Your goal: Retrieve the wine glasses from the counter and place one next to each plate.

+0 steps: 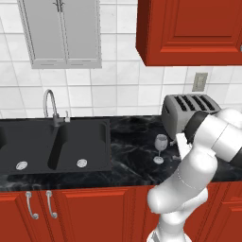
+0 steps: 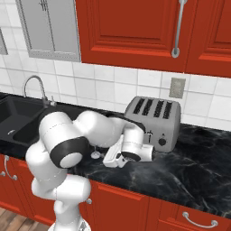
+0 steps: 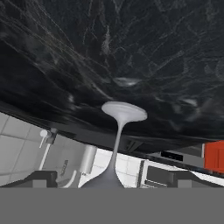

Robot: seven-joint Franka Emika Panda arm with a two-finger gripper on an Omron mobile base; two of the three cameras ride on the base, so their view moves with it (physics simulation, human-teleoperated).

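In the left base view a wine glass (image 1: 160,148) is standing upright at centre right on the black marbled counter (image 1: 127,156), between the sink (image 1: 52,144) at left and the silver toaster (image 1: 189,111) at upper right. Open stone is lying on every side of its foot, and the counter's front edge is running just below it. The white arm is rising from the lower right and crowding the glass's right side.

In the right base view the gripper (image 2: 108,162) is sitting at centre, low over the counter (image 2: 194,167), in front of the toaster (image 2: 153,122); the glass's foot (image 2: 95,155) is peeking out to the left of it. A wide bare stretch of stone is spreading to the right.

In the hand view the scene is appearing upside down: the wine glass (image 3: 117,140) is running up the middle, foot at centre against the counter (image 3: 131,43), with the dark fingertips (image 3: 41,179) standing wide apart at the bottom, one on either side, gripping nothing
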